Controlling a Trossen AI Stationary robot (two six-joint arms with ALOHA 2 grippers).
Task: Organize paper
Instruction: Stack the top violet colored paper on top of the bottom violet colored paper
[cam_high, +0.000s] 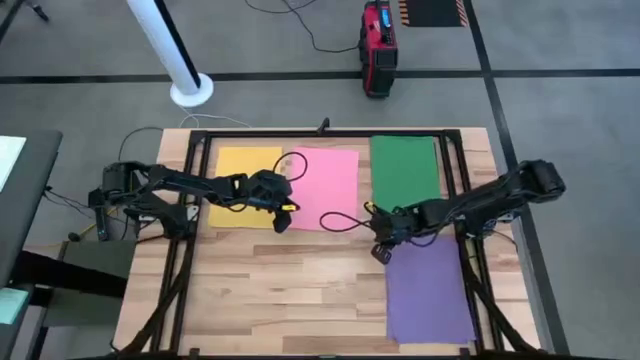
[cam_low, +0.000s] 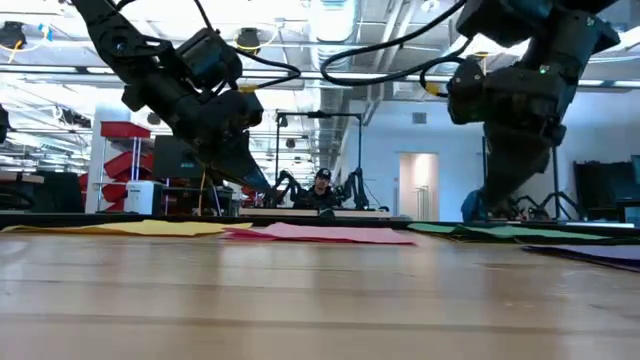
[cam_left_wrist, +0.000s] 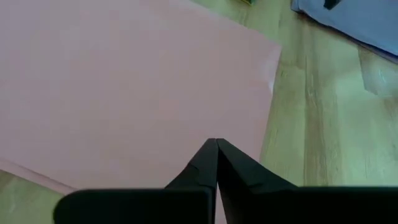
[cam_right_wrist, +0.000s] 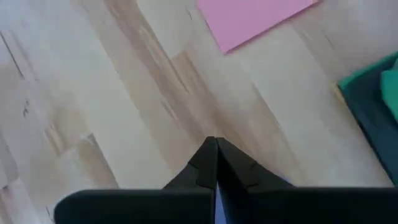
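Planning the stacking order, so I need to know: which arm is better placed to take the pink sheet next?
Left. Its end effector, fingers shut, is over the pink sheet at its near left corner. The right end effector is at the purple sheet, apart from the pink one.

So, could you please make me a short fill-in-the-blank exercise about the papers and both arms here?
1. The sheet between the yellow paper and the green paper is ____.
2. The left gripper is over the near edge of the ____ paper.
3. The right gripper is at the far left corner of the ____ paper.
4. The jaws of both grippers are ____.

Missing words: pink; pink; purple; shut
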